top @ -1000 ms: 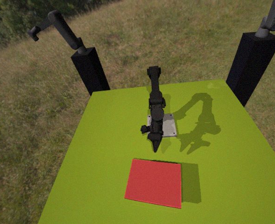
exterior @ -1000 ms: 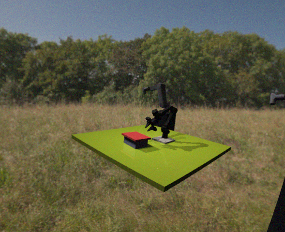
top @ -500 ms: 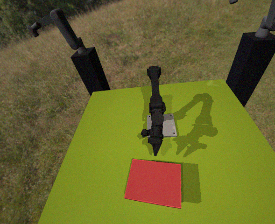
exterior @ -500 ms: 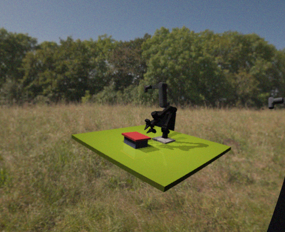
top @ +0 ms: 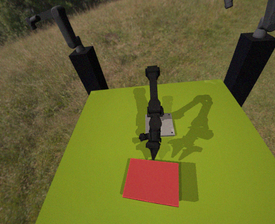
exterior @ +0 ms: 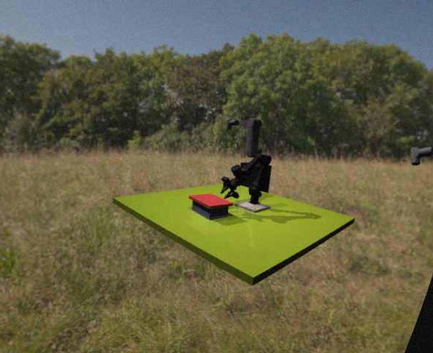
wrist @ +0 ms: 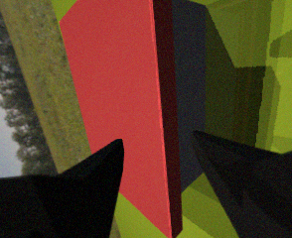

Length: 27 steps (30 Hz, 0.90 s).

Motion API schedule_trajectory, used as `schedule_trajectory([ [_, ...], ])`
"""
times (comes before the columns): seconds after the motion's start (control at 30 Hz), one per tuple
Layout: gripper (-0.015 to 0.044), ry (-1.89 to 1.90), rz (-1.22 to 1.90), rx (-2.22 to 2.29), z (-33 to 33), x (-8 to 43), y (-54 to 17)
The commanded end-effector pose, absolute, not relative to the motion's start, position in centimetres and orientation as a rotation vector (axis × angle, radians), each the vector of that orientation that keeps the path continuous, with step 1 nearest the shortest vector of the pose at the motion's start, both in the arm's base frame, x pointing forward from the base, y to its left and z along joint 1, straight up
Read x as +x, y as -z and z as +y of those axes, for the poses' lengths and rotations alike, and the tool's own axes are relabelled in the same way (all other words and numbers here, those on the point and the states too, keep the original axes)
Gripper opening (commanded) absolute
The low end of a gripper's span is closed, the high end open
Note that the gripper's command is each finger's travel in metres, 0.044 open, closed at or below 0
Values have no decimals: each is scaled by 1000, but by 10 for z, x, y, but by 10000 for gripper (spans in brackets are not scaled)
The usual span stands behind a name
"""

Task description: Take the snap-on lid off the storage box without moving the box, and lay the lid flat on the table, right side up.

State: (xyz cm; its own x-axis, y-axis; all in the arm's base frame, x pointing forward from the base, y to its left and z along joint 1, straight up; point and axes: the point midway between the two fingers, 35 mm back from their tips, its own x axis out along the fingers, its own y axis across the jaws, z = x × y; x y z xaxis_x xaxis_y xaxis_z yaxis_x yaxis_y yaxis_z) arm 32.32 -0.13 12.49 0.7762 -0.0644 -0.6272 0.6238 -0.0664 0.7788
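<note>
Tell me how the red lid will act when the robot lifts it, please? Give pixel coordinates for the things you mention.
The red lid [top: 151,182] [exterior: 210,200] [wrist: 118,89] will probably stay stiff, since its edges look straight and flat. It might tip if grabbed by one edge, because it's wide. Its smooth-looking top could be a bit slippery.

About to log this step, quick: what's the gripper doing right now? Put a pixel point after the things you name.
Gripper [top: 153,158] [exterior: 225,193] [wrist: 157,141]: open, holding nothing; one finger above the level of the red lid [top: 151,182] [exterior: 210,200] [wrist: 118,89], one below.
</note>
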Motion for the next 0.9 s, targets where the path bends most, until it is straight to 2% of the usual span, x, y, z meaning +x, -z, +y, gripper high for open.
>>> schedule_trajectory([
  [0.0,235,593,469,1543,-1,329,-120],
  [0.6,235,592,468,1543,-3,349,-101],
  [0.67,182,592,468,1543,-3,349,-101],
  [0.87,142,592,468,1543,-3,349,-101],
])
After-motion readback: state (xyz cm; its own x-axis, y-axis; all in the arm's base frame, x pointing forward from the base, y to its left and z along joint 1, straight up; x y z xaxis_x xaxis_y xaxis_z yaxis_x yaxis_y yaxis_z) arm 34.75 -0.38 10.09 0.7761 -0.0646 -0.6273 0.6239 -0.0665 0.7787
